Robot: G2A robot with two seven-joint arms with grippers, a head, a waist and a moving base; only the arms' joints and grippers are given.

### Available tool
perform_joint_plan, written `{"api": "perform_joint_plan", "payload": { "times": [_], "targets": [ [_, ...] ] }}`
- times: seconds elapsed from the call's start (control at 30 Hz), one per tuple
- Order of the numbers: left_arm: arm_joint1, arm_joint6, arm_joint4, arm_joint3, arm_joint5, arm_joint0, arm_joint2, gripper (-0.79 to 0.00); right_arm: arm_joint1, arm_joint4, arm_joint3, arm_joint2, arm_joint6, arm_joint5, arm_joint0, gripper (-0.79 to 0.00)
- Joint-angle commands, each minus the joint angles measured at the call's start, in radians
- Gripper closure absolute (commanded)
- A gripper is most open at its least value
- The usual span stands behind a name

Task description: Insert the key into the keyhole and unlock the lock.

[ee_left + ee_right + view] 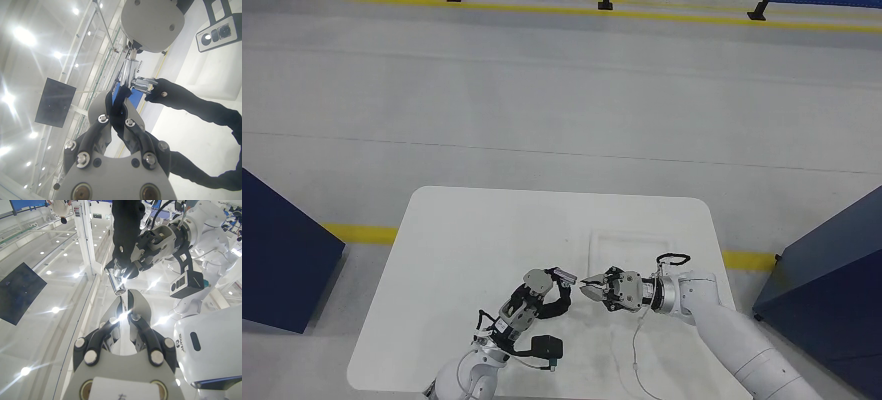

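Robot at work: white-shelled arms [747, 355] end in a grey left pincer [117, 98] and right pincer [124, 296], black-linked and silver-screwed. A black cable [673, 258] loops at the right wrist.

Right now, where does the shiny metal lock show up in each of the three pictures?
Top view: lock above the table, between left gripper and right gripper.
Left wrist view: lock just past the left gripper, which clamps its black cable.
Right wrist view: lock just past the right gripper, which holds the key.
Shared landmark: the black cable.
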Motion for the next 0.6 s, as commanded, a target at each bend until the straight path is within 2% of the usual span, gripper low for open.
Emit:
{"api": "perform_joint_plan", "payload": {
  "times": [0.0, 0.57],
  "targets": [
    [0.000, 0.000, 0.000, 0.000, 0.000, 0.000, 0.000, 0.000, 0.002, 0.013, 0.002, -0.004, -0.010, 0.010, 0.001, 0.000],
    [0.000, 0.000, 0.000, 0.000, 0.000, 0.000, 0.000, 0.000, 0.002, 0.198, 0.047, -0.071, -0.079, 0.079, 0.021, 0.000]
  ]
}}
